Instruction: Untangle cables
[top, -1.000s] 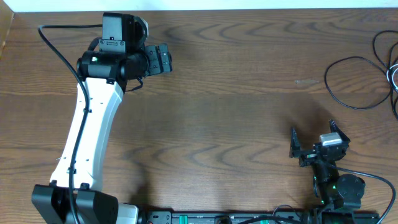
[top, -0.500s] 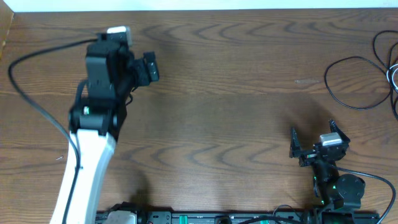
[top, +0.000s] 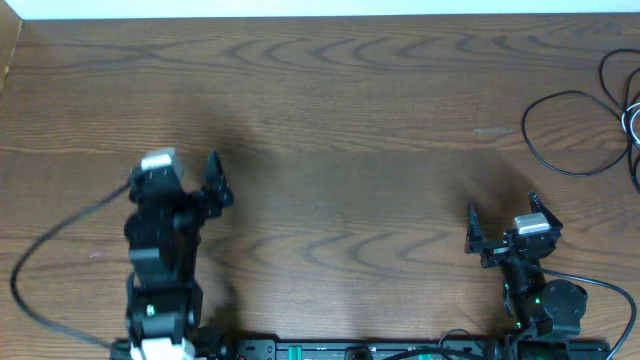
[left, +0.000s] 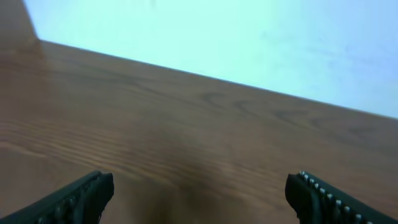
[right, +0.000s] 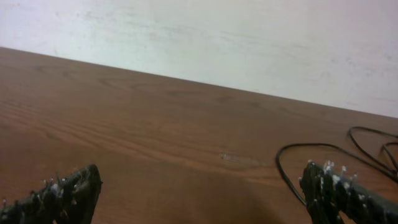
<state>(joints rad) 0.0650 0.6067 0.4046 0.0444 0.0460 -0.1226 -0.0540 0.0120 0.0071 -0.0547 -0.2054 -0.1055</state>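
The cables lie at the far right edge of the overhead view. One black cable (top: 566, 132) forms a large loop, and more black and white cord (top: 630, 115) runs off the frame beside it. The black loop also shows in the right wrist view (right: 287, 169). My right gripper (top: 507, 226) (right: 199, 196) is open and empty near the front edge, short of the loop. My left gripper (top: 180, 185) (left: 199, 199) is open and empty at the front left, far from the cables. Plug ends are out of view.
Brown wooden table (top: 350, 130) with a white wall behind it (right: 217, 37). The left arm's own thick black wire (top: 40, 268) loops out over the front left of the table. The arm bases stand along the front edge (top: 400, 350).
My left arm has pulled back from the far left of the table to the front left, its gripper open throughout. The right arm and the cables have not moved.
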